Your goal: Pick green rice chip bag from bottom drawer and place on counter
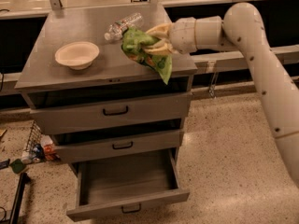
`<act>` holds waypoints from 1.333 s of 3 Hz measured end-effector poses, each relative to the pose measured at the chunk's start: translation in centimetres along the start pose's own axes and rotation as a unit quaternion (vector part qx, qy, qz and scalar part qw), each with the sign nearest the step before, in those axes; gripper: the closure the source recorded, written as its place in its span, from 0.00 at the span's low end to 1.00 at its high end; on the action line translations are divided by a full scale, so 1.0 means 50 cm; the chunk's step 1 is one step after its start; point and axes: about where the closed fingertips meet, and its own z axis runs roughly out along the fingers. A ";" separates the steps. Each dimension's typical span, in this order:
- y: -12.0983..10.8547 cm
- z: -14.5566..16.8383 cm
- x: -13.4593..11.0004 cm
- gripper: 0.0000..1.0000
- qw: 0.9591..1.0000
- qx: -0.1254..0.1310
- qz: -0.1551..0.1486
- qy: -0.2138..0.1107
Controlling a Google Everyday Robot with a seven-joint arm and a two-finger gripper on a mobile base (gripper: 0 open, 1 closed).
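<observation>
My gripper (150,42) is shut on the green rice chip bag (145,52) and holds it just above the right part of the counter (70,76). The crinkled bag hangs from the fingers, its lower corner drooping past the counter's front right edge. The white arm (261,69) reaches in from the right. The bottom drawer (126,183) stands pulled open below, and its grey tray holds nothing.
A cream bowl (77,55) sits on the left of the counter. A clear plastic bottle (122,26) lies at the back, just behind the bag. Two taller drawers (114,110) are shut. Small clutter (35,150) lies on the speckled floor at the left.
</observation>
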 end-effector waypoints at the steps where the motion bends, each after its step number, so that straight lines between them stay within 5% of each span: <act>1: -0.070 0.052 -0.019 1.00 1.000 -0.009 -0.027 -0.012; 2: -0.190 0.058 0.018 0.75 0.998 0.045 -0.033 0.002; 4: -0.271 0.049 0.064 0.20 0.995 0.093 -0.024 0.017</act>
